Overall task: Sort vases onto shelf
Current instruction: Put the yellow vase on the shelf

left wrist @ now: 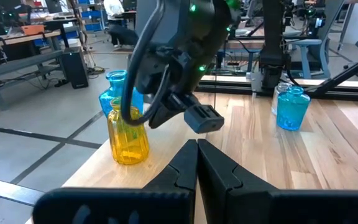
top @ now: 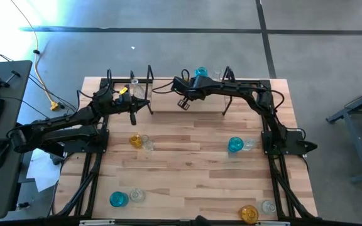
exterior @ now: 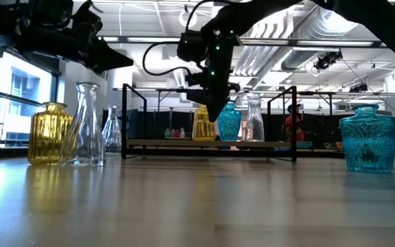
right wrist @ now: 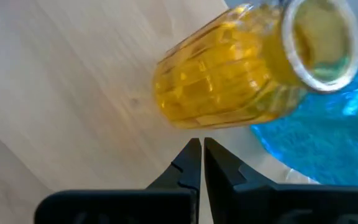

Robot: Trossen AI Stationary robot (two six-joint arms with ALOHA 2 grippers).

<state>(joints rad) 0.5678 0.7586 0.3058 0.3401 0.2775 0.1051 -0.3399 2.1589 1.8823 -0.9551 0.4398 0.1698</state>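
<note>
Left gripper (top: 132,117) clenched on nothing, fingers (left wrist: 194,163) pressed together, hovering just in front of the shelf (top: 168,100). Right gripper (right wrist: 199,155) likewise pinched closed and empty, above the shelf board beside an amber vase (right wrist: 229,68) with ribbed glass; a teal vase (right wrist: 316,124) stands touching it, cut off at the frame edge. We cannot make out clear vases on the shelf well from above
</note>
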